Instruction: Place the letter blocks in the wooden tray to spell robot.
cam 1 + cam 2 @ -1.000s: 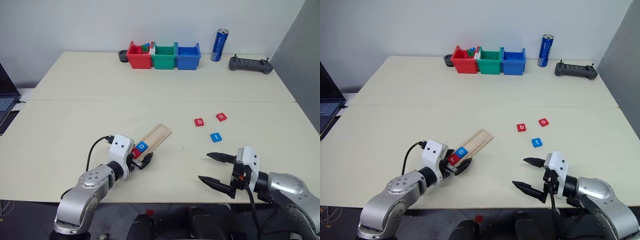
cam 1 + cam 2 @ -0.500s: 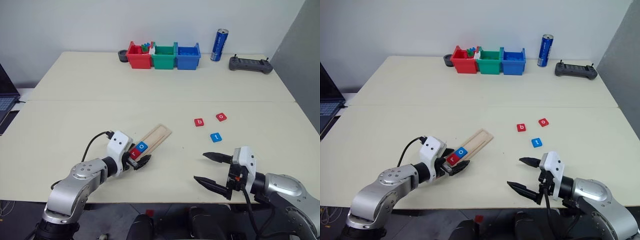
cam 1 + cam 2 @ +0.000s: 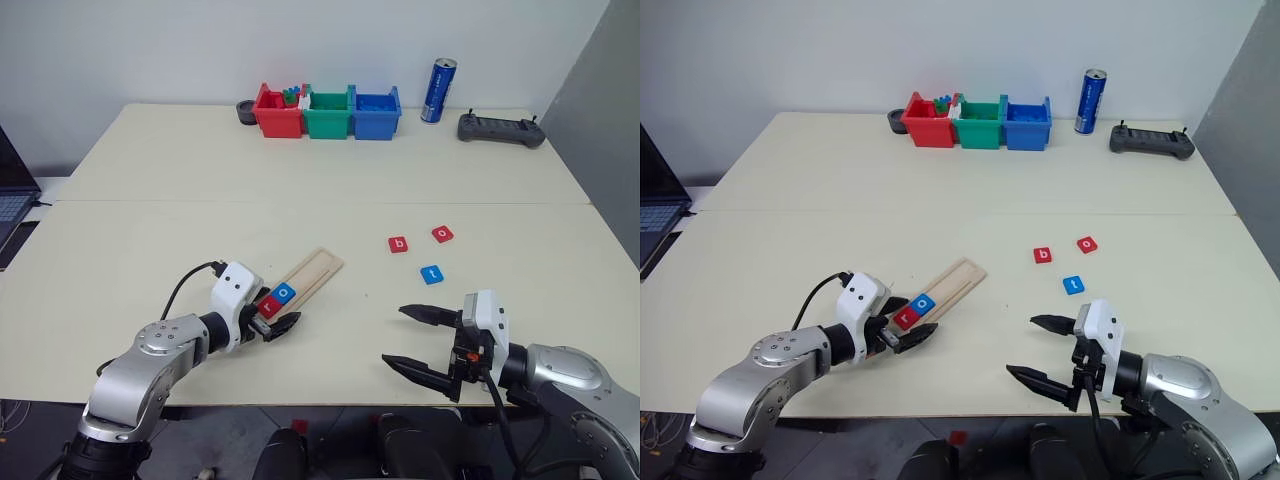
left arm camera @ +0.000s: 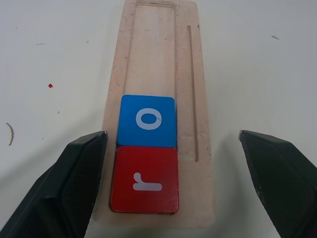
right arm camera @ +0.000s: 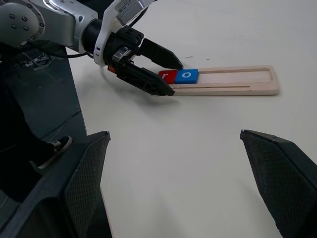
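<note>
Already seated: red r block (image 3: pixel 268 306) and blue o block (image 3: pixel 286 293), side by side at the near end of the wooden tray (image 3: pixel 318 267), which lies slanted on the table (image 3: pixel 150 230), running from near left to far right. Left gripper (image 3: pixel 277 322) spread wide about that near end, holding nothing, probably steadying or squaring the strip. Off to the right, well apart from the tray: red b block (image 3: pixel 399 244), red o block (image 3: pixel 443 233) beyond it to the right, and blue t block (image 3: pixel 431 274) nearer. Right gripper (image 3: pixel 417 342) wide and empty, hanging near the table's near edge, closer than the three loose tiles and likely poised to fetch the b, the next letter due.

Same layout from the right eye: three free slots in the tray past the blue o, toward its far end.

From the left wrist: r and o touching edge to edge inside the recess, r hard against the end rim; one black finger (image 4: pixel 64 183) just beside the tray's edge, the other (image 4: pixel 282 173) standing clear of the opposite edge, so no squeeze on the wood at all.

From the right wrist: tray seen lengthwise across the table, left gripper's two fingers straddling the end that carries the r; own fingers (image 5: pixel 74 188) far apart, nothing between them.
</note>
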{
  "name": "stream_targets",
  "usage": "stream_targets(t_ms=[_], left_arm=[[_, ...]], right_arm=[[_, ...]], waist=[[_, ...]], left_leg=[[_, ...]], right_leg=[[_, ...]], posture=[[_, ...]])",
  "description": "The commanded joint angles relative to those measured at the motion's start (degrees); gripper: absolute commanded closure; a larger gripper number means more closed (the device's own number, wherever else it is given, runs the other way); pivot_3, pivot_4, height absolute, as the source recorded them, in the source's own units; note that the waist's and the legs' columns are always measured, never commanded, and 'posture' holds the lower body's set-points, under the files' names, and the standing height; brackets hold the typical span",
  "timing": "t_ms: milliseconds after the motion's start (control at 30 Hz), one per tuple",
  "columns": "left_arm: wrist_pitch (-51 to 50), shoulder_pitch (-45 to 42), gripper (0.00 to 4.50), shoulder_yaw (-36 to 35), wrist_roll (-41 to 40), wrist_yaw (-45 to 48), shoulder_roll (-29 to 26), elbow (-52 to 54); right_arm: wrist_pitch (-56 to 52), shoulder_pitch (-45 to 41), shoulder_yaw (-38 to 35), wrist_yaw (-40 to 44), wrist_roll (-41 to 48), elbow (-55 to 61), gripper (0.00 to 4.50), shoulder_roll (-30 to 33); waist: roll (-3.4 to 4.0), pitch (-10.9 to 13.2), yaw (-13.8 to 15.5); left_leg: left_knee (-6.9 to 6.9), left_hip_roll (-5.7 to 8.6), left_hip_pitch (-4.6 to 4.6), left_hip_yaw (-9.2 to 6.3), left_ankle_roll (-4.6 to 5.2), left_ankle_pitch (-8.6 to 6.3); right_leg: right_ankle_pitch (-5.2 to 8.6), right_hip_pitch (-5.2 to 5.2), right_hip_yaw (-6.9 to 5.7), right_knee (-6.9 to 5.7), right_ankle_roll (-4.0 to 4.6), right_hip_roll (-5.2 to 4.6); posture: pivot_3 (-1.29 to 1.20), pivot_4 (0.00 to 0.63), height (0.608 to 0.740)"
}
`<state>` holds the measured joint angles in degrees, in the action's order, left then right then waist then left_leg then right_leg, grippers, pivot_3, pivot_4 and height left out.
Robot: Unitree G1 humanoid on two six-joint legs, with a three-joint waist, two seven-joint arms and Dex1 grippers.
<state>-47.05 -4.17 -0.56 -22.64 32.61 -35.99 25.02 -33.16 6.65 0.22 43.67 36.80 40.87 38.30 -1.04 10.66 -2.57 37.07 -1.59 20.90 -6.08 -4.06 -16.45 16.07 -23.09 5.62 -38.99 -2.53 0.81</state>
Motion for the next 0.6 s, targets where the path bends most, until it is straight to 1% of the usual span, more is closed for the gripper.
stream_targets(t_ms=[33, 600], left_arm=[[-1.81, 0.5, 0.0, 0.78, 0.8, -0.43, -0.75, -0.87], [-2.57, -0.74, 0.0, -0.09, 0.41, 0.45, -2.45, 0.16]], right_arm=[[-0.32, -0.88, -0.32, 0.06, 1.62, 2.89, 0.02, 0.56], [-0.44, -1.54, 0.97, 0.17, 1.55, 3.06, 0.02, 0.45]], waist=[[0.0, -0.01, 0.0], [0.0, -0.01, -0.09]], left_leg=[[0.0, 0.0, 0.0, 0.0, 0.0, 0.0], [0.0, -0.01, -0.01, 0.0, 0.0, 0.0]], right_leg=[[0.0, 0.0, 0.0, 0.0, 0.0, 0.0], [0.01, 0.0, 0.0, -0.01, -0.01, 0.01]], posture=[[0.0, 0.15, 0.74], [0.0, 0.15, 0.74]])
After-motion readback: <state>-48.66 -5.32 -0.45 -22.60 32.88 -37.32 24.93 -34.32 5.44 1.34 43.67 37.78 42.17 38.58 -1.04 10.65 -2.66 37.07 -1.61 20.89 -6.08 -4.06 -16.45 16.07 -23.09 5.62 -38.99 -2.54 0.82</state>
